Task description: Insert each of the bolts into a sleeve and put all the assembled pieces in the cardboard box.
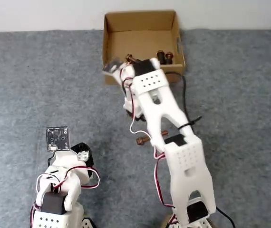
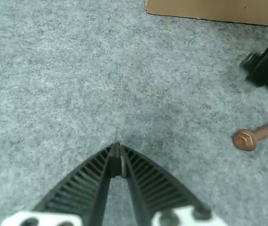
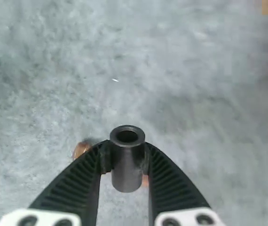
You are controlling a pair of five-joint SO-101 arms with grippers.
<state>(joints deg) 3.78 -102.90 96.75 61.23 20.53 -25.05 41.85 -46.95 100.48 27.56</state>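
Left wrist view: nearest, the left gripper [image 2: 115,151] hung over grey carpet [image 2: 77,70] with its fingers pressed together on nothing. To its right, one loose bolt [image 2: 245,140] lay on the carpet, partly under the right arm. Farther off, the right gripper [image 3: 125,148] clamped a dark sleeve [image 3: 126,162] just short of the near-left corner of the cardboard box [image 1: 106,42]. A copper-coloured bit [image 3: 81,150] showed beside one finger, but whether a bolt sat in the sleeve could not be told. Assembled pieces [image 1: 164,56] lay inside the box by its near wall. The step appeared to be picking up the sleeve. It called for a firm grip, a lift well clear of the carpet, and release in the box only once a bolt was in the sleeve.
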